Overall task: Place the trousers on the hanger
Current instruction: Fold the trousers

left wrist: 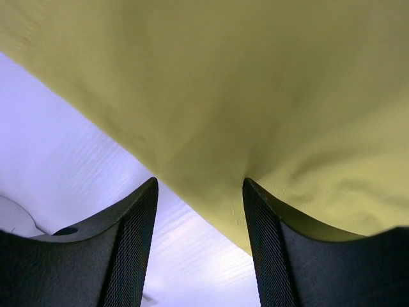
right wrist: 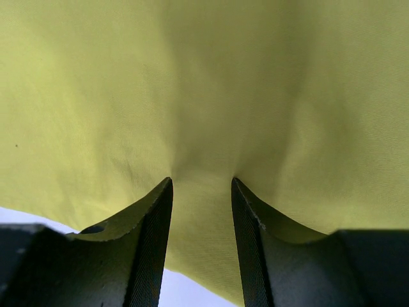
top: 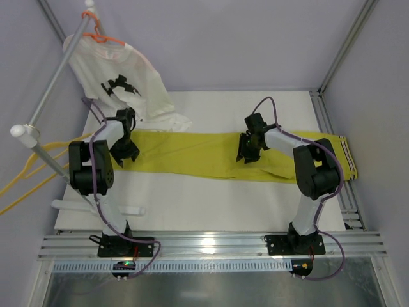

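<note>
The yellow-green trousers (top: 192,153) lie flat across the table, their striped band (top: 346,157) at the far right. My left gripper (top: 124,153) is at their left end, open. In the left wrist view its tips (left wrist: 199,180) straddle the near edge of the cloth (left wrist: 255,96), one finger (left wrist: 268,217) on cloth and the other over bare table. My right gripper (top: 248,153) stands open on the middle of the trousers, with cloth (right wrist: 204,96) puckered between its tips (right wrist: 202,179). The thin yellow hanger (top: 27,167) hangs off the table's left side, apart from both grippers.
A white T-shirt with black print (top: 121,83) hangs on an orange hanger (top: 99,35) from a metal rail (top: 54,83) at the back left, its hem touching the trousers. A white bar (top: 96,208) lies at the near left. Metal frame rails (top: 345,204) edge the right side.
</note>
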